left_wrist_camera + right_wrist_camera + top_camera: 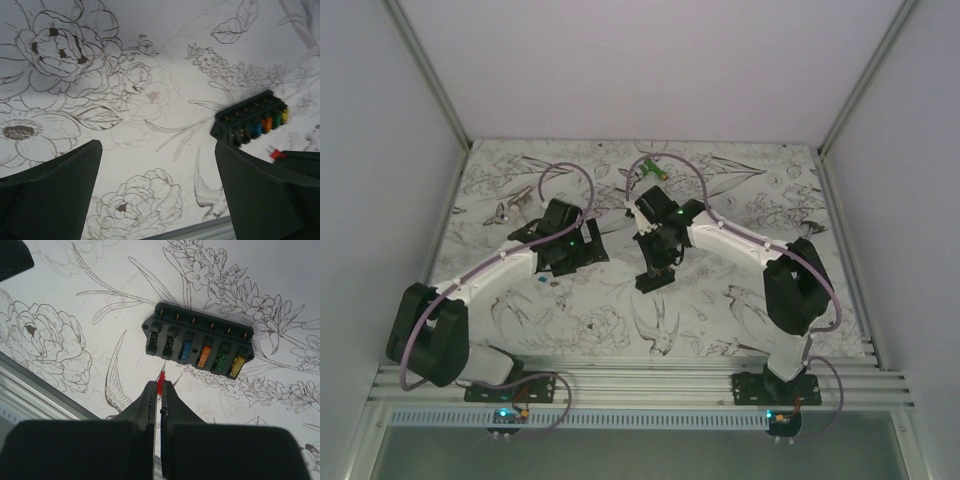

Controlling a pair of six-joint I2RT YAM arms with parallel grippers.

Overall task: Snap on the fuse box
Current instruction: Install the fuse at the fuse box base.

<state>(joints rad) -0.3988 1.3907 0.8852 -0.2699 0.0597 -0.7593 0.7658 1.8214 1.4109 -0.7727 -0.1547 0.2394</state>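
Note:
The fuse box (197, 345) is a black oblong block lying flat on the flower-print table, with blue, orange, green and yellow fuses in its slots. Its two left slots look dark. My right gripper (160, 385) hovers just in front of the box, shut on a small red fuse (160, 381) whose blades point toward it. My left gripper (157, 145) is wide open with only bare table between its fingers. The fuse box (252, 122) lies to the left gripper's upper right, with the red fuse (274, 153) beside it. In the top view the grippers (575, 250) (655, 275) are apart mid-table and the box shows below the right one.
A green-and-white gadget (653, 170) lies at the far side of the table. A couple of tiny loose fuses (542, 281) rest near the left arm. The metal rail (640, 380) runs along the near edge, and walls enclose the table on three sides.

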